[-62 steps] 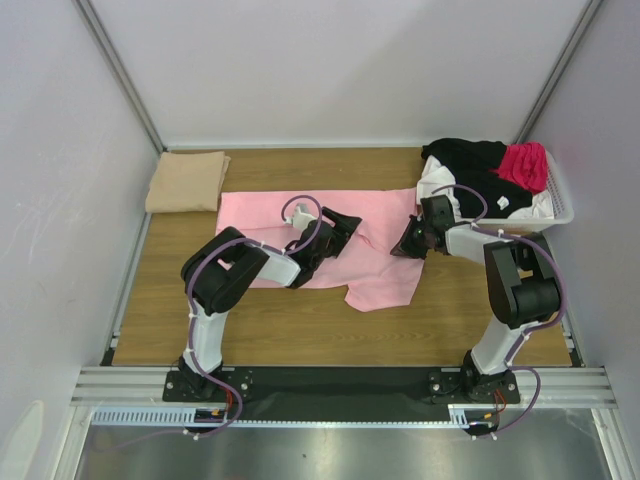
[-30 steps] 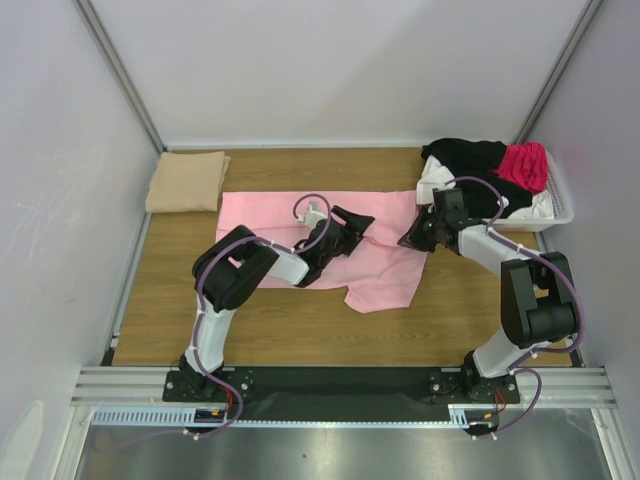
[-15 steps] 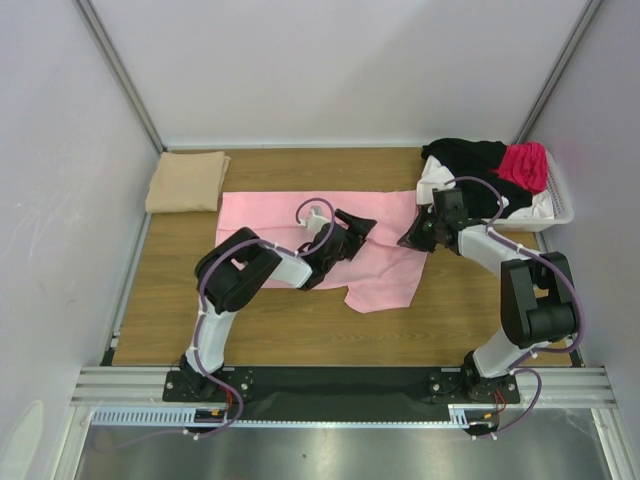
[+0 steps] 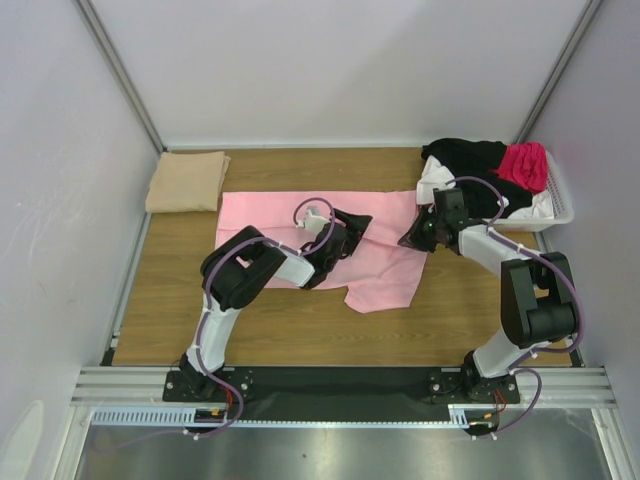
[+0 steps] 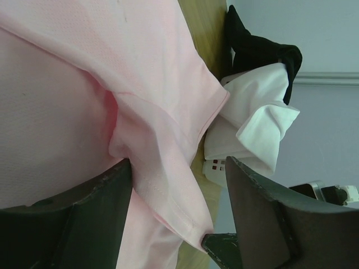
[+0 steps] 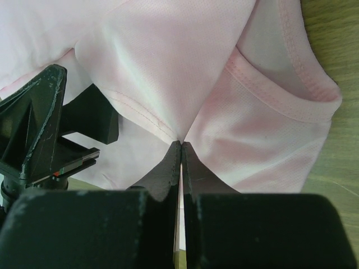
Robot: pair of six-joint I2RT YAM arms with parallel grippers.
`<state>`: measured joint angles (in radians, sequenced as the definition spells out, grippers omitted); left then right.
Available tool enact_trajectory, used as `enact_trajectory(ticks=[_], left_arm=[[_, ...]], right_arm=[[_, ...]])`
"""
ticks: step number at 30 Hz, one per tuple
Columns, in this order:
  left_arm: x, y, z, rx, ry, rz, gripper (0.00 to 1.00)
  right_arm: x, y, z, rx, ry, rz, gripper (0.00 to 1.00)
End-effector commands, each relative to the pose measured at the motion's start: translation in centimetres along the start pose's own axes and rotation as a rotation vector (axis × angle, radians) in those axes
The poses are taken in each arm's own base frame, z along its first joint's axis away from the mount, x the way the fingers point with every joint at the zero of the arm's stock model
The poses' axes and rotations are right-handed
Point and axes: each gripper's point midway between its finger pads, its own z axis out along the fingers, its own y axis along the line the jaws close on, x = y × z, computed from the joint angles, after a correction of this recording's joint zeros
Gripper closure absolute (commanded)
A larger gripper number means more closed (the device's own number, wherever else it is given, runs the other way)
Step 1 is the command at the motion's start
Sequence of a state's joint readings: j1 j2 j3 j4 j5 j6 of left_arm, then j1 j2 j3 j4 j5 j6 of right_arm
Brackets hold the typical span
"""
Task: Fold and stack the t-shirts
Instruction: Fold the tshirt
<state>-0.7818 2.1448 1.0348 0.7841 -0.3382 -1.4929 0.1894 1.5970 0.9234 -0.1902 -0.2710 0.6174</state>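
A light pink t-shirt [image 4: 290,215] lies spread on the wooden table. My left gripper [image 4: 355,224] is open over its right half; in the left wrist view [image 5: 179,210] a raised pink fold [image 5: 162,168] sits between the wide-apart fingers [image 5: 78,216]. My right gripper [image 4: 411,236] is shut on the shirt's right edge; in the right wrist view [image 6: 180,144] the pinched cloth [image 6: 168,67] fans out from the tips. A folded tan t-shirt [image 4: 187,181] lies at the back left. Black [image 4: 462,155], magenta [image 4: 524,165] and white [image 4: 437,180] shirts are piled in the basket.
The white plastic basket [image 4: 560,212] stands at the back right, close behind my right gripper; it also shows in the left wrist view [image 5: 216,166]. My left gripper shows in the right wrist view [image 6: 50,129]. White walls enclose the table on three sides.
My left gripper has slid right across the pink shirt toward my right gripper. My right gripper rose a little with the shirt's edge, then held still.
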Motion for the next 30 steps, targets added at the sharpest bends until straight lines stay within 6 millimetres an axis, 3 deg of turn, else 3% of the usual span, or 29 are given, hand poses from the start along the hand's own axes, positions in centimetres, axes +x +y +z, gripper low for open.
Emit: enact_trajectory(ticks=[1, 8, 13, 21, 26, 30], left_arm=[[-1.9, -2.4, -0.2, 0.069, -0.072, -0.047, 0.30], [-2.5, -2.6, -0.6, 0.069, -0.089, -0.059, 0.49], [-3.5, -2.6, -1.4, 0.044, -0.123, -0.035, 0.56], [-3.7, -1.5, -1.6, -0.068, -0.125, 0.002, 0.74], [-4.0, 0.0, -2.7, -0.163, -0.128, 0.021, 0.77], [-4.2, 0.6, -4.0, -0.203, -0.125, 0.031, 0.70]], right_arm=[[-0.7, 0.5, -0.5, -0.022, -0.022, -0.016, 1.00], [-0.8, 0.1, -0.5, -0.015, -0.024, -0.013, 1.00], [-0.6, 0.0, -0.3, -0.014, -0.018, -0.014, 1.00], [-0.8, 0.0, -0.3, -0.016, -0.020, -0.011, 1.00], [-0.6, -0.1, -0.2, -0.013, -0.013, -0.012, 1.00], [-0.1, -0.4, -0.1, -0.005, 0.003, -0.010, 1.00]])
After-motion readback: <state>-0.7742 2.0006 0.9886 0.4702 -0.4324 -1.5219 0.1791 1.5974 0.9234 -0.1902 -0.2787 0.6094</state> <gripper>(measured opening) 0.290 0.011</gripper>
